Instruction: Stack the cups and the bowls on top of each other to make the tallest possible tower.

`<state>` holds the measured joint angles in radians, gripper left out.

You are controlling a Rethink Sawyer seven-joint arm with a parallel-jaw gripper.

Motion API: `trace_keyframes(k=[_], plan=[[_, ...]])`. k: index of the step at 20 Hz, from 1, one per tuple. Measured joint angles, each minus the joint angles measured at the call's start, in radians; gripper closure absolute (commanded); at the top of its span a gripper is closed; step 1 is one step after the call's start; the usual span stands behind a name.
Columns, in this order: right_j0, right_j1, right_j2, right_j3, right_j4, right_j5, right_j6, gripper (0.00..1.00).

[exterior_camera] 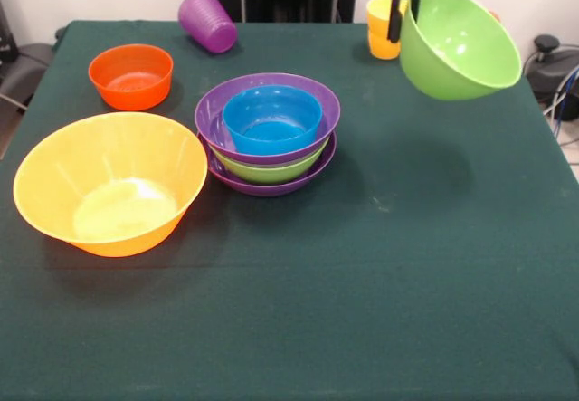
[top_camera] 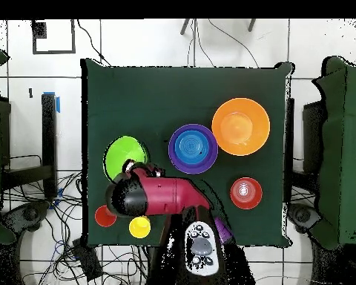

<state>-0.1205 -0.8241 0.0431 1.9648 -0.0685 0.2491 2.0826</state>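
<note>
My gripper (exterior_camera: 404, 19) is shut on the rim of a green bowl (exterior_camera: 461, 43), which hangs tilted above the table at the far right; the overhead view shows this green bowl (top_camera: 124, 157) beside the arm (top_camera: 162, 194). The tower (exterior_camera: 270, 129) at the table's middle is a purple bowl, a green bowl, a purple bowl and a small blue bowl (exterior_camera: 271, 119) nested on top. A very large yellow-orange bowl (exterior_camera: 110, 182) and a small red-orange bowl (exterior_camera: 131, 75) stand to its left. A ribbed purple cup (exterior_camera: 207, 21) lies on its side at the back. Yellow cups (exterior_camera: 382, 30) stand behind the held bowl.
In the overhead view an orange-red cup (top_camera: 104, 216) and a yellow cup (top_camera: 139, 226) stand near the table's corner by the arm. Cables lie on the floor beside the table. The green tablecloth (exterior_camera: 380, 292) covers the whole table.
</note>
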Motion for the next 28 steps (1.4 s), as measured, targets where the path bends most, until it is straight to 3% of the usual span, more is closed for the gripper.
trace_keyframes(k=[9,11,18,28], plan=[[-0.124,-0.09,0.053,0.002,-0.001,0.116,0.0,1.0],[-0.176,-0.11,0.071,0.002,-0.001,0.144,0.0,1.0],[-0.29,-0.134,0.115,0.002,-0.001,0.186,0.0,1.0],[-0.346,-0.133,0.17,-0.003,-0.041,0.246,0.0,1.0]])
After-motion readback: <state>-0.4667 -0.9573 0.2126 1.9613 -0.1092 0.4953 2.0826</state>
